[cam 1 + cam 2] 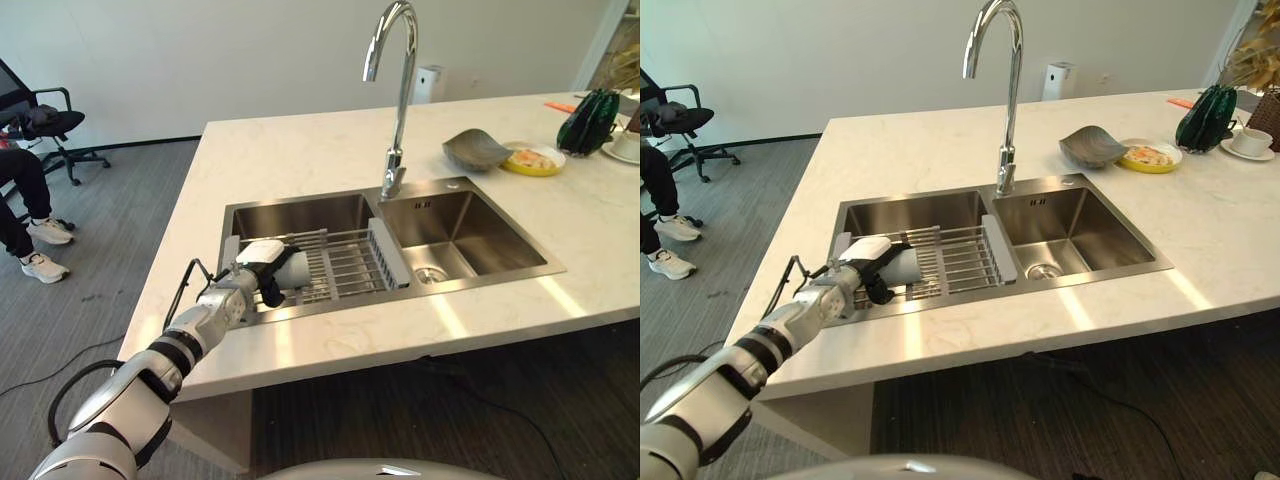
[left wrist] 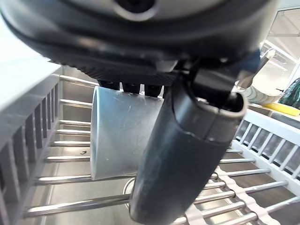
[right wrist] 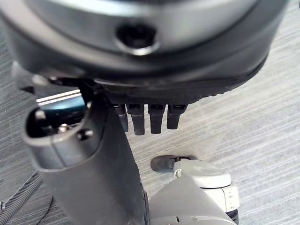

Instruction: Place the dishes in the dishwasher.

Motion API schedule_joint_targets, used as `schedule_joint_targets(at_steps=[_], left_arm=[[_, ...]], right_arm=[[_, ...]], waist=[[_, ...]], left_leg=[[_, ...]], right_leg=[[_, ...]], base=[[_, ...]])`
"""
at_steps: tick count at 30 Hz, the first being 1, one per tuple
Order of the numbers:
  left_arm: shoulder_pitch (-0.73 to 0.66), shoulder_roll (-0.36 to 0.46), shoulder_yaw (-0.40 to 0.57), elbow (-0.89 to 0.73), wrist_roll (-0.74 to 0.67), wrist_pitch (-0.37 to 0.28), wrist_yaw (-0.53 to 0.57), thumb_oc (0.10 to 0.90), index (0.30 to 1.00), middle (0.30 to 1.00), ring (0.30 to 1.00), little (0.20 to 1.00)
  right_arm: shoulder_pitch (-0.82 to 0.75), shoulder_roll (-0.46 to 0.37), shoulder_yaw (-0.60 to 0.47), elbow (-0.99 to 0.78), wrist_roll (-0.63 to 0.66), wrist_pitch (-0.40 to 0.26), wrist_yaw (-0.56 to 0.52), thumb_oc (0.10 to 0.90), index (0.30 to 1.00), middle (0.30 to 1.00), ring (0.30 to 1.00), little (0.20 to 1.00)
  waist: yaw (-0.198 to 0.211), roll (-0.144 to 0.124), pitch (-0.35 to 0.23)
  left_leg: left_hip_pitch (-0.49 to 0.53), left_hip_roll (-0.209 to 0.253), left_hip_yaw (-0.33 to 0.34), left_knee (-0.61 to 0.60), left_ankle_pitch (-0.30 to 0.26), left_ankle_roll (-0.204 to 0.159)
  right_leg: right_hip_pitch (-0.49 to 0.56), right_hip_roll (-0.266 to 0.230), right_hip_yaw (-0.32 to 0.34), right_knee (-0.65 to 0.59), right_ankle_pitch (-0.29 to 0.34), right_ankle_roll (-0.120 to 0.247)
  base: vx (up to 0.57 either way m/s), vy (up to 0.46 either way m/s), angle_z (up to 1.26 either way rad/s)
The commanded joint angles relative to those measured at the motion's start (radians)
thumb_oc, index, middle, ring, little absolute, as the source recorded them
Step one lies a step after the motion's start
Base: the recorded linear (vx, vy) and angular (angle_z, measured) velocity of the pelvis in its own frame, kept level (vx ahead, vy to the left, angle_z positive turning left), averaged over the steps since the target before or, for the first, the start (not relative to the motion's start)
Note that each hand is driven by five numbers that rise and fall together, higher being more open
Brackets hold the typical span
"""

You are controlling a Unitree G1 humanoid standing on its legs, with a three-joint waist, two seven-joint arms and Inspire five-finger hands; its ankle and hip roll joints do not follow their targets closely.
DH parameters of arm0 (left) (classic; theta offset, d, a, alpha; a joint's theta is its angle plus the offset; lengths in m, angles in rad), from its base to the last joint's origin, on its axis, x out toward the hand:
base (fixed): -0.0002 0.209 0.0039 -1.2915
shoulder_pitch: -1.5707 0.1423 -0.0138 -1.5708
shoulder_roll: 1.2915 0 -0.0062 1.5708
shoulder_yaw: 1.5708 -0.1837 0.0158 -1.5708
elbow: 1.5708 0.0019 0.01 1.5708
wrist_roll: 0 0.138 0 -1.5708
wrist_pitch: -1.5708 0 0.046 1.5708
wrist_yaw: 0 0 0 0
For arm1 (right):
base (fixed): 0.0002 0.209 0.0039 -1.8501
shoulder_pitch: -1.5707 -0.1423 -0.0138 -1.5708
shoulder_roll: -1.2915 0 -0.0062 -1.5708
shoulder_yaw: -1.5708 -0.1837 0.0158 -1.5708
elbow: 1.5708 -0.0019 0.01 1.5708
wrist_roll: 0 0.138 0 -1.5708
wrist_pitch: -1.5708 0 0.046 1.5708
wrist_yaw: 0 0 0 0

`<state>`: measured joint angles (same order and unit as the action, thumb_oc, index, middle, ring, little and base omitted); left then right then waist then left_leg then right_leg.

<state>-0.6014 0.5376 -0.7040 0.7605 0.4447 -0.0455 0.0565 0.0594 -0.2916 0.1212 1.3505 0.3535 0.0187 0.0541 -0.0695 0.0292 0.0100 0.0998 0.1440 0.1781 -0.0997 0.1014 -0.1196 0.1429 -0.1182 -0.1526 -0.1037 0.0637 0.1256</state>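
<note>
Lower left of the frame, left hand (image 1: 262, 268) is open around a pale cup (image 1: 291, 270) lying on the wire rack (image 1: 345, 265) across the left sink basin (image 1: 300, 215); no legible writing.

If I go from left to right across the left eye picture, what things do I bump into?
Office chair → left hand open around the white cup → sink rack → faucet → grey bowl → yellow plate → green bag.
</note>
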Motion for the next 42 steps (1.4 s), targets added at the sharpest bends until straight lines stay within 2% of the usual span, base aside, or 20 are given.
schedule_joint_targets(at_steps=[1,2,3,4,14,16,23,25,26,27,28,31,32,34,35,37,38,39,40,42], left_arm=[[-0.226,-0.031,-0.025,0.149,0.036,0.040,0.001,0.800,0.900,0.900,0.900,0.900],[-0.226,-0.043,-0.030,0.183,0.039,0.044,-0.005,0.800,0.900,0.900,0.900,0.900],[-0.228,-0.056,-0.034,0.211,0.041,0.047,-0.006,0.507,0.460,0.460,0.460,0.460],[-0.232,-0.066,-0.039,0.235,0.045,0.050,-0.011,0.400,0.300,0.300,0.300,0.300],[-0.246,-0.073,-0.073,0.191,0.055,0.033,-0.021,0.400,0.300,0.300,0.300,0.300],[-0.244,-0.021,-0.063,0.002,0.030,-0.023,0.001,0.400,0.300,0.300,0.300,0.300],[-0.199,0.078,-0.003,-0.295,-0.084,-0.112,0.052,0.400,0.300,0.300,0.300,0.300],[-0.126,0.101,0.113,-0.467,-0.231,-0.148,0.083,0.400,0.300,0.300,0.300,0.300],[-0.118,0.105,0.119,-0.477,-0.234,-0.144,0.079,0.400,0.300,0.300,0.300,0.300],[-0.038,0.092,0.226,-0.580,-0.377,-0.170,0.091,0.400,0.300,0.300,0.300,0.300],[-0.030,0.095,0.233,-0.588,-0.380,-0.167,0.087,0.400,0.300,0.300,0.300,0.300],[0.123,0.056,0.442,-0.758,-0.630,-0.219,0.082,0.400,0.300,0.300,0.300,0.300],[0.211,0.010,0.561,-0.852,-0.762,-0.249,0.073,0.400,0.300,0.300,0.300,0.300],[0.276,-0.047,0.647,-0.915,-0.850,-0.263,0.064,0.400,0.300,0.300,0.300,0.300],[0.281,-0.048,0.652,-0.921,-0.851,-0.260,0.062,0.400,0.300,0.300,0.300,0.300],[0.319,-0.092,0.706,-0.948,-0.902,-0.270,0.058,0.400,0.300,0.300,0.300,0.300],[0.330,-0.129,0.732,-0.955,-0.927,-0.275,0.048,0.400,0.300,0.300,0.300,0.300],[0.330,-0.130,0.733,-0.955,-0.927,-0.274,0.047,0.400,0.300,0.300,0.300,0.300],[0.334,-0.127,0.748,-0.944,-0.916,-0.271,0.045,0.400,0.300,0.300,0.300,0.300],[0.345,-0.128,0.773,-0.941,-0.913,-0.268,0.044,0.400,0.300,0.300,0.300,0.300]], right_arm=[[-0.090,-0.043,0.031,0.041,-0.007,-0.010,0.000,0.800,0.900,0.900,0.900,0.900],[-0.093,-0.044,0.033,0.045,-0.009,-0.008,0.002,0.800,0.900,0.900,0.900,0.900],[-0.095,-0.044,0.035,0.050,-0.010,-0.006,0.002,0.800,0.900,0.900,0.900,0.900],[-0.098,-0.044,0.038,0.054,-0.011,-0.003,0.003,0.800,0.900,0.900,0.900,0.900],[-0.111,-0.048,0.045,0.060,-0.004,-0.005,0.002,0.800,0.900,0.900,0.900,0.900],[-0.098,-0.049,0.038,0.046,-0.001,-0.016,0.002,0.800,0.900,0.900,0.900,0.900],[-0.069,-0.037,0.024,0.032,0.004,-0.032,0.007,0.800,0.900,0.900,0.900,0.900],[-0.043,-0.020,0.011,0.034,-0.004,-0.034,0.008,0.800,0.900,0.900,0.900,0.900],[-0.042,-0.021,0.014,0.033,-0.004,-0.034,0.008,0.800,0.900,0.900,0.900,0.900],[-0.031,-0.008,0.009,0.041,-0.016,-0.033,0.007,0.800,0.900,0.900,0.900,0.900],[-0.031,-0.010,0.012,0.041,-0.016,-0.033,0.007,0.800,0.900,0.900,0.900,0.900],[-0.022,0.006,0.012,0.032,-0.029,-0.037,0.007,0.800,0.900,0.900,0.900,0.900],[-0.030,0.019,0.021,0.016,-0.040,-0.040,0.012,0.800,0.900,0.900,0.900,0.900],[-0.037,0.022,0.040,-0.004,-0.051,-0.044,0.018,0.800,0.900,0.900,0.900,0.900],[-0.037,0.020,0.041,-0.004,-0.051,-0.044,0.019,0.800,0.900,0.900,0.900,0.900],[-0.051,0.008,0.053,-0.022,-0.062,-0.049,0.018,0.800,0.900,0.900,0.900,0.900],[-0.058,-0.008,0.052,-0.038,-0.071,-0.051,0.012,0.800,0.900,0.900,0.900,0.900],[-0.058,-0.009,0.052,-0.038,-0.071,-0.051,0.012,0.800,0.900,0.900,0.900,0.900],[-0.056,-0.023,0.045,-0.050,-0.080,-0.057,0.008,0.800,0.900,0.900,0.900,0.900],[-0.052,-0.045,0.033,-0.062,-0.094,-0.055,0.007,0.800,0.900,0.900,0.900,0.900]], waist=[[0.016,0.027,0.044],[0.015,0.027,0.045],[0.014,0.027,0.046],[0.012,0.027,0.046],[0.017,0.029,0.046],[0.025,0.029,0.047],[0.039,0.022,0.041],[0.050,0.017,0.040],[0.046,0.019,0.040],[0.058,0.016,0.043],[0.055,0.018,0.042],[0.079,0.019,0.053],[0.109,0.016,0.073],[0.142,0.020,0.098],[0.135,0.022,0.097],[0.183,0.031,0.132],[0.205,0.045,0.143],[0.201,0.045,0.139],[0.215,0.054,0.142],[0.209,0.065,0.131]], left_leg=[[0.064,-0.035,-0.013,0.012,-0.128,0.019],[0.065,-0.035,-0.011,0.012,-0.128,0.019],[0.065,-0.035,-0.011,0.012,-0.129,0.020],[0.066,-0.035,-0.010,0.012,-0.129,0.020],[0.064,-0.034,-0.016,0.012,-0.128,0.019],[0.063,-0.033,-0.025,0.012,-0.128,0.018],[0.067,-0.029,-0.040,0.012,-0.126,0.012],[0.073,-0.015,-0.057,0.012,-0.115,0.002],[0.073,-0.014,-0.058,0.012,-0.115,0.001],[0.075,0.001,-0.069,0.012,-0.103,-0.007],[0.076,0.002,-0.070,0.012,-0.104,-0.008],[0.067,0.024,-0.095,0.038,-0.090,-0.021],[0.040,0.034,-0.117,0.085,-0.081,-0.028],[-0.007,0.043,-0.162,0.137,-0.061,-0.040],[-0.013,0.043,-0.168,0.143,-0.063,-0.041],[-0.069,0.047,-0.218,0.140,-0.008,-0.065],[-0.133,0.054,-0.241,0.099,0.074,-0.093],[-0.141,0.051,-0.247,0.097,0.082,-0.091],[-0.187,0.051,-0.206,0.071,0.119,-0.094],[-0.231,0.076,-0.054,0.035,0.148,-0.093]], right_leg=[[-0.074,-0.042,-0.076,0.016,0.013,0.081],[-0.075,-0.042,-0.076,0.016,0.013,0.081],[-0.075,-0.042,-0.075,0.016,0.013,0.080],[-0.076,-0.042,-0.075,0.016,0.013,0.080],[-0.070,-0.041,-0.089,0.016,0.008,0.079],[-0.067,-0.042,-0.097,0.016,0.007,0.079],[-0.050,-0.037,-0.103,0.016,-0.002,0.077],[-0.038,-0.026,-0.109,0.016,-0.014,0.069],[-0.037,-0.025,-0.110,0.016,-0.015,0.068],[-0.031,-0.016,-0.117,0.016,-0.024,0.059],[-0.030,-0.015,-0.118,0.016,-0.025,0.058],[-0.018,0.004,-0.124,0.016,-0.042,0.038],[-0.015,0.012,-0.128,0.016,-0.045,0.021],[-0.011,0.021,-0.139,0.016,-0.058,0.011],[-0.011,0.021,-0.144,0.016,-0.058,0.010],[-0.016,0.022,-0.181,0.016,-0.072,0.003],[-0.031,0.004,-0.253,0.016,-0.083,0.004],[-0.037,0.002,-0.258,0.016,-0.079,0.004],[-0.035,-0.010,-0.310,0.016,-0.089,0.009],[-0.042,-0.033,-0.402,0.016,-0.091,0.015]], base=[[0.00,0.000,0.00],[0.00,0.000,0.00],[-0.01,-0.005,-0.04],[0.00,-0.007,-0.05],[0.00,-0.001,0.00],[0.00,0.000,0.00],[0.01,-0.019,0.02],[0.02,-0.097,0.11],[0.01,-0.144,0.10],[0.00,-0.084,0.11],[0.01,-0.130,0.13],[-0.01,-0.156,0.14],[-0.05,-0.233,0.23],[-0.06,-0.173,0.27],[-0.10,-0.092,0.44],[-0.20,-0.095,0.68],[-0.23,-0.047,0.79],[-0.24,-0.053,1.06],[-0.14,-0.058,1.72],[-0.19,-0.053,1.71]])
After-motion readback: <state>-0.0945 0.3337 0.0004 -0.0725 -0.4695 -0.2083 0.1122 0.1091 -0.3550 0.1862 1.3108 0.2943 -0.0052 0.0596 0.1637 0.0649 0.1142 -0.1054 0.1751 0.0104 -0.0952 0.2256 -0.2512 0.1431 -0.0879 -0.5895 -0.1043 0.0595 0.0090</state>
